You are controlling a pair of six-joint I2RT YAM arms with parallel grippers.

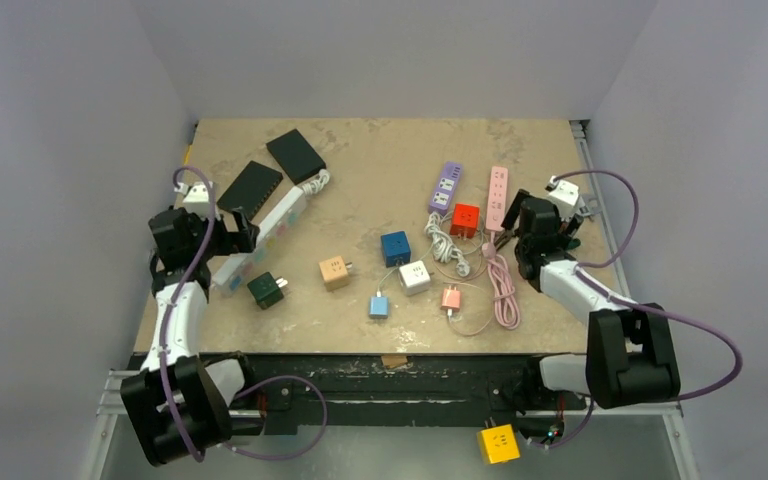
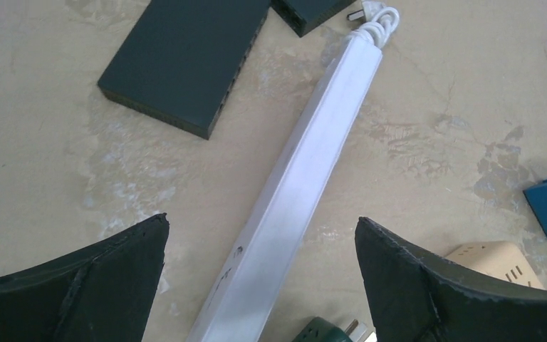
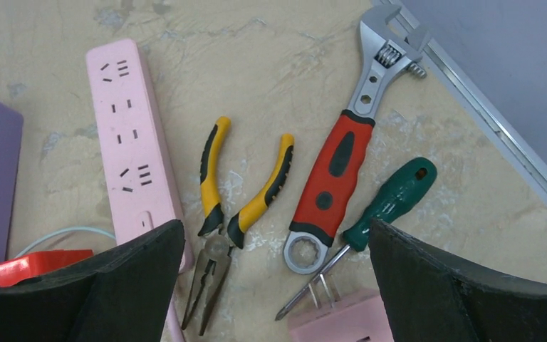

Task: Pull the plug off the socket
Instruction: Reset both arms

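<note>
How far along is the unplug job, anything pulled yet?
Done: nothing visible; neither gripper holds anything. In hand: left gripper hangs open over the long white power strip; right gripper hangs open over the yellow-handled pliers beside the pink power strip. To do: grip a plug and pull it, probably the red cube adapter sitting against the purple power strip, though I can't tell if it's seated.

white strip point(image 2: 292, 192) near end, green plug point(image 2: 324, 333) cut off at bottom edge
</note>
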